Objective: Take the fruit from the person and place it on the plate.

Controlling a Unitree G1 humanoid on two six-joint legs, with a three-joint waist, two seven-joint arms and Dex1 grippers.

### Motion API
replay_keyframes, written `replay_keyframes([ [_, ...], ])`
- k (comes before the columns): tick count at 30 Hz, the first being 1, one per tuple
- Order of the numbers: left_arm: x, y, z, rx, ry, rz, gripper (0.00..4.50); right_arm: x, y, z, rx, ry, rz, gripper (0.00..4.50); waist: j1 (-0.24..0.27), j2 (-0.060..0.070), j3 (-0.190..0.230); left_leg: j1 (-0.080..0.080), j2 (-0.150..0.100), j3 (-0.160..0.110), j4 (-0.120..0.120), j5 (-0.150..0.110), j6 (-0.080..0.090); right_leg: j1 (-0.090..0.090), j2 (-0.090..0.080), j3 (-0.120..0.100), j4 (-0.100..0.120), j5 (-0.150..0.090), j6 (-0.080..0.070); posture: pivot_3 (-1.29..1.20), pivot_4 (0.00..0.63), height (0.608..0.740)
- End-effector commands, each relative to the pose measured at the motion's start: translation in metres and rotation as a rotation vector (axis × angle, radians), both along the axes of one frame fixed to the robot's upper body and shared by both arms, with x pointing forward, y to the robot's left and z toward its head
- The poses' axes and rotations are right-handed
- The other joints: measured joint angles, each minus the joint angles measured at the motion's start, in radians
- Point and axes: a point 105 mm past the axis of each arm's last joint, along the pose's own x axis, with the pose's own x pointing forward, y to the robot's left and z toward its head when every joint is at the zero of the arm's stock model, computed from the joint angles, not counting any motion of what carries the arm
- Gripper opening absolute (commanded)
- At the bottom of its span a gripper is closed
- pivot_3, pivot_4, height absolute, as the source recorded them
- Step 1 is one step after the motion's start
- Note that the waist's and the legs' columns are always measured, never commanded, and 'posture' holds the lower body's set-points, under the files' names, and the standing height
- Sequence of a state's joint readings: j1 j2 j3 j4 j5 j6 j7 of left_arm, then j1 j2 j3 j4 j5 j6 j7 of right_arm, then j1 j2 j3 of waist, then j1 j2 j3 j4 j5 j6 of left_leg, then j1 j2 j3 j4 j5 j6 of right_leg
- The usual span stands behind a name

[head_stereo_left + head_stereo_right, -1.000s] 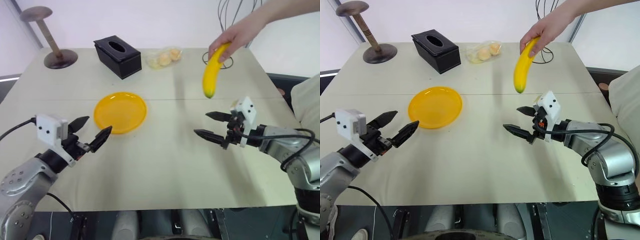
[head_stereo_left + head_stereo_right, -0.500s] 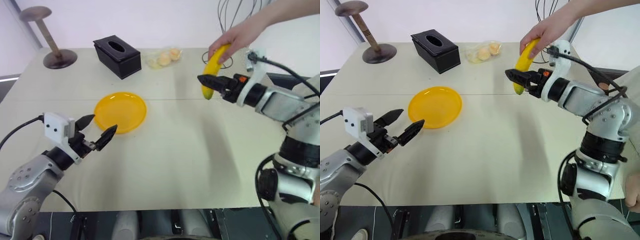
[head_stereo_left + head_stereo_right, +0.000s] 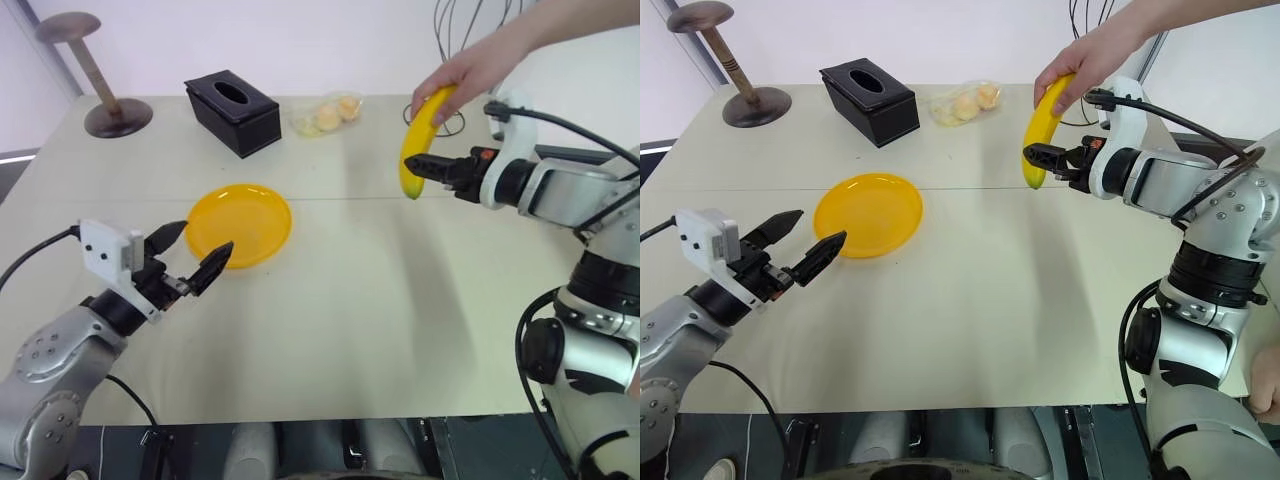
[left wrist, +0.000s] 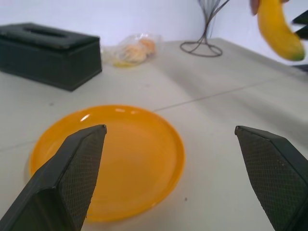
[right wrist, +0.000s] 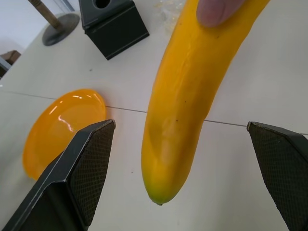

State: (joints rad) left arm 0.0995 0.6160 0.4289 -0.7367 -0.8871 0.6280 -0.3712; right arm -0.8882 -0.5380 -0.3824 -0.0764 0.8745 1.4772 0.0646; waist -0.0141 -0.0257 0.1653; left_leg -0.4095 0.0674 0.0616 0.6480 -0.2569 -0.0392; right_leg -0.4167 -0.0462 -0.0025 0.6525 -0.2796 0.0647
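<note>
Above the far right part of the pale beige table [image 3: 330, 330], the person's bare hand [image 3: 470, 72] holds the curved yellow banana [image 3: 420, 140] by its upper end, with the fruit hanging almost upright and its greenish tip pointing down. The banana is clear of the table surface and well apart from the round, shallow, yellow-orange plastic plate [image 3: 238, 224], which lies nearer the left middle of the table.

The right gripper [image 5: 183, 159] is raised level with the lower half of the banana. Its two black fingers are spread wide, one on each side of the fruit, and in the right wrist view neither finger touches the peel. A fingertip of the person's hand presses on the banana near its upper end.

The left gripper [image 3: 192, 256] hovers just beside the near left edge of the plate, pointing across it. Its black fingers are also spread apart and pinch nothing.

Along the far edge of the table stand a black rectangular tissue box [image 3: 232, 112], a clear bag of small pale-orange round fruits [image 3: 328, 114] and a dark wooden stand with a round base and round top [image 3: 100, 80]. A black wire rack [image 4: 204, 29] stands behind the banana, near the far right corner.
</note>
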Motion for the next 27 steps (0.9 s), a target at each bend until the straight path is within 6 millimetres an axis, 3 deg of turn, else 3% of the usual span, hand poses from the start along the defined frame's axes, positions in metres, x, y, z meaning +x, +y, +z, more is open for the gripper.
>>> replay_keyframes([
  [1,-0.012,-0.015,0.025,-0.051,-0.073,-0.106,4.50,0.000,0.004,0.013,-0.005,-0.054,0.007,4.47,0.000,0.000,0.000,0.000,0.000,0.000,0.000,0.000,0.000,0.000,0.000,0.000,0.000,0.000,0.000,0.00,0.150,0.740],
  [7,-0.028,-0.038,0.029,-0.113,0.009,-0.289,4.50,0.008,0.009,0.014,0.009,-0.062,0.007,4.47,-0.001,0.000,0.000,0.000,0.000,0.000,0.000,0.000,0.000,0.000,0.000,0.000,0.000,0.000,0.000,0.00,0.150,0.740],
  [19,-0.033,-0.043,0.039,-0.145,0.040,-0.353,4.50,0.013,0.014,0.016,0.027,-0.078,0.014,4.47,0.001,0.000,0.000,0.000,0.000,0.000,0.000,0.000,0.000,-0.001,0.000,0.000,0.000,0.000,0.000,0.00,0.150,0.740],
  [22,-0.035,-0.043,0.038,-0.137,0.055,-0.362,4.50,0.014,0.014,0.016,0.041,-0.083,0.013,3.60,0.001,0.000,0.000,0.000,0.000,0.000,-0.001,0.000,0.000,-0.001,0.000,0.000,0.000,0.000,0.000,0.00,0.150,0.740],
  [26,-0.034,-0.041,0.038,-0.131,0.062,-0.354,4.50,0.013,0.015,0.015,0.046,-0.085,0.020,1.58,0.000,0.001,0.001,0.000,0.000,0.000,-0.001,0.000,0.000,-0.001,0.000,0.000,0.000,0.000,0.000,0.00,0.150,0.740],
  [27,-0.034,-0.041,0.038,-0.131,0.064,-0.350,4.50,0.013,0.016,0.015,0.042,-0.083,0.021,1.29,0.000,0.001,0.001,0.000,0.000,0.001,-0.001,0.000,0.000,-0.002,0.000,0.000,0.000,0.000,0.000,0.00,0.150,0.740],
])
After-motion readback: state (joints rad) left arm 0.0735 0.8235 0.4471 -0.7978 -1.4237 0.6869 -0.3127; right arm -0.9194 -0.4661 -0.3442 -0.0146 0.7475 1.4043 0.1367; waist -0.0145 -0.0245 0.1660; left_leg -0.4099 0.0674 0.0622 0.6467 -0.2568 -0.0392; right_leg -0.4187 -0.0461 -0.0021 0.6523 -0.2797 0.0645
